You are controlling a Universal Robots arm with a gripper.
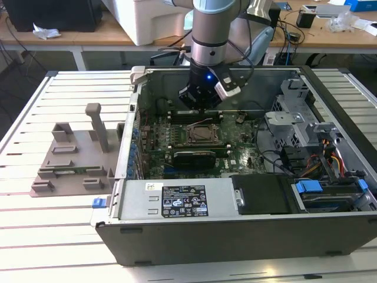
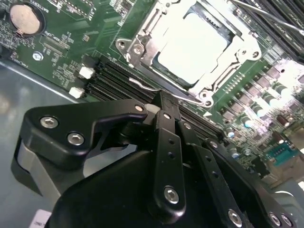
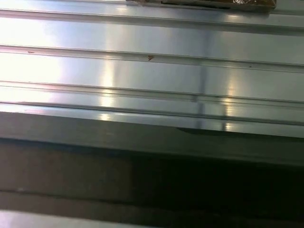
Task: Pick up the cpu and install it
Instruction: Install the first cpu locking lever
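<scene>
The cpu (image 2: 192,47), a pale silver-white square, lies flat inside the metal-framed socket (image 2: 142,45) on the green motherboard in the second wrist view. My gripper (image 2: 164,107) hovers just beside the socket's corner, with its black fingers (image 2: 167,142) drawn together and nothing visible between them. In the exterior view, the gripper (image 1: 200,108) hangs from the arm inside the open computer case (image 1: 235,236), a little behind the socket (image 1: 197,134).
Black memory slots (image 2: 114,80) run beside the socket, close under the gripper. A drive cage (image 1: 294,124) and cables fill the case at the exterior view's right, and a power supply (image 1: 177,200) sits at the front. A grey fixture (image 1: 70,159) stands on the slatted table (image 3: 152,71).
</scene>
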